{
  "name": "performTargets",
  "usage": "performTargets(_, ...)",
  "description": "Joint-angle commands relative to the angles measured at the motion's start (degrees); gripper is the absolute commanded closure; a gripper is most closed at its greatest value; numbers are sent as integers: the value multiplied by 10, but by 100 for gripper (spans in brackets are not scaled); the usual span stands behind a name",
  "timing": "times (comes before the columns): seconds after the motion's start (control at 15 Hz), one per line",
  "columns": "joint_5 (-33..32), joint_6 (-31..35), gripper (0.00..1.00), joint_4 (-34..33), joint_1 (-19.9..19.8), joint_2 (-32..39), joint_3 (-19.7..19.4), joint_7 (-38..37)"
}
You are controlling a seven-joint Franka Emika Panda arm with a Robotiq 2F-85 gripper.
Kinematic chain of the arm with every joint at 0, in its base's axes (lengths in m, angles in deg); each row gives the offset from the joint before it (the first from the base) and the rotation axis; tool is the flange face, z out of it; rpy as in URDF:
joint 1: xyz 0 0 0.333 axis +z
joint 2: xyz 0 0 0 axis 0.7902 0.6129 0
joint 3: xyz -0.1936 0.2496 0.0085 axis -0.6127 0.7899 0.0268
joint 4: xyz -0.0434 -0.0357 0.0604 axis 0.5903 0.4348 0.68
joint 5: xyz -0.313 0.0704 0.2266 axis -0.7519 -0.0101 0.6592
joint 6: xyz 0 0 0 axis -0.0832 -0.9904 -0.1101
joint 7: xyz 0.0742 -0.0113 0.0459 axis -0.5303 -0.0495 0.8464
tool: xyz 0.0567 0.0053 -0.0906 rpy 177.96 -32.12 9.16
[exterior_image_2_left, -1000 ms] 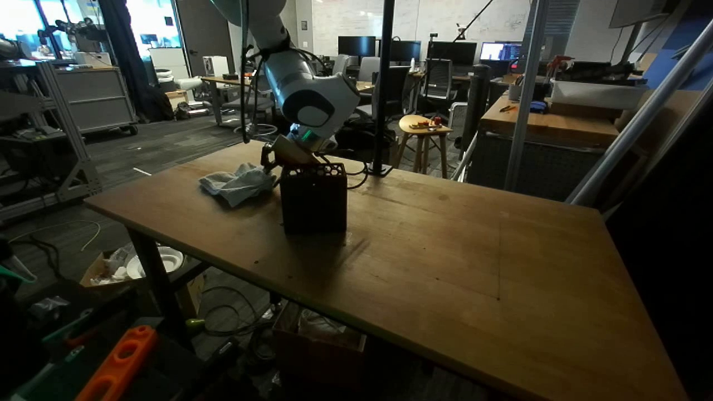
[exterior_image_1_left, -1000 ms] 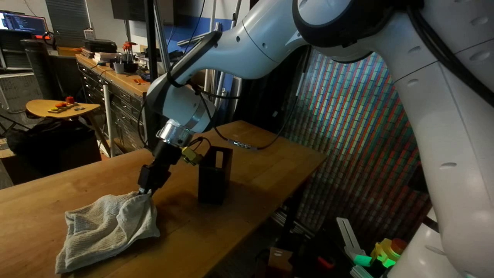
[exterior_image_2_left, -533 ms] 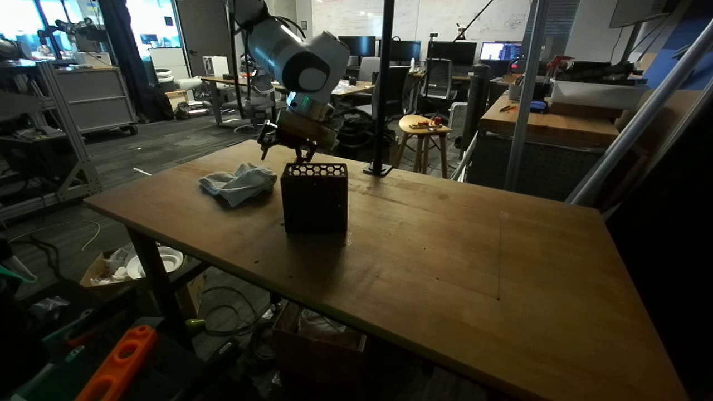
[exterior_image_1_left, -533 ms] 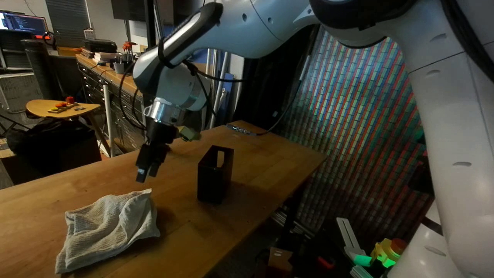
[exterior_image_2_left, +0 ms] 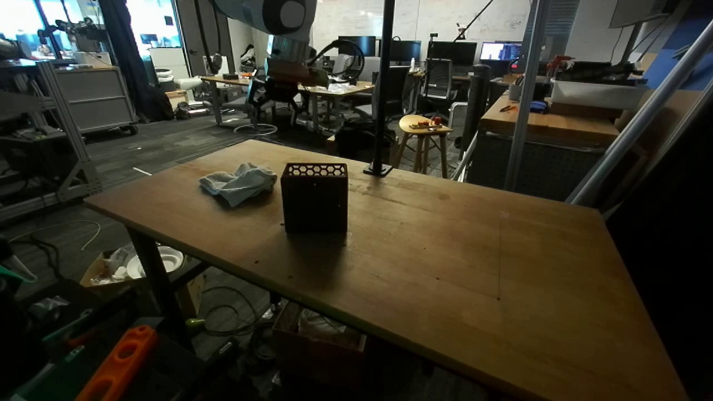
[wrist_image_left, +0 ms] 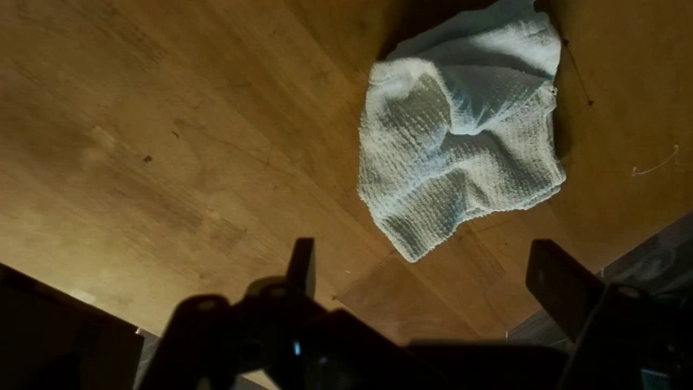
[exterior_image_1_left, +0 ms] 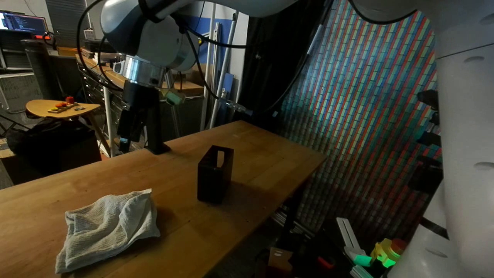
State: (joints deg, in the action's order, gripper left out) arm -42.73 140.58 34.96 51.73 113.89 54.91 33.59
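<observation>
A black two-finger claw (wrist_image_left: 423,241) hangs in the air, higher than the top of a big brown wooden table (exterior_image_2_left: 457,250). Its fingers (wrist_image_left: 303,265) are spread wide apart, with just air in the gap. It sits at the end of a white and grey robot arm (exterior_image_1_left: 166,46).

Down on the table is a crumpled, pale grey-white cloth (wrist_image_left: 460,157) with a bumpy weave, well apart from the claw. In an exterior view the cloth lies in from the table's short left edge, between the two long edges. Near it, a black upright box (exterior_image_2_left: 315,200) stands in from the front long edge, with a row of holes along its top.

A tall black post (exterior_image_2_left: 384,100) stands at the back long edge. Past that edge is a little wooden stool (exterior_image_1_left: 42,105) with red and yellow bits (exterior_image_1_left: 60,109) on top. Low down by the table's left corner, a cardboard box (exterior_image_2_left: 192,294) has a round white plate (exterior_image_2_left: 155,260) in it.
</observation>
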Motion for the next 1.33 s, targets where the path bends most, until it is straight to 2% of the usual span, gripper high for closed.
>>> performTargets(0.0,-13,-1,0,-10,20,3,5,4)
performTargets(0.47,-5,17,0,-1,38,22,24,20)
performTargets(1.27,24,42,0,52,15,53,34,38)
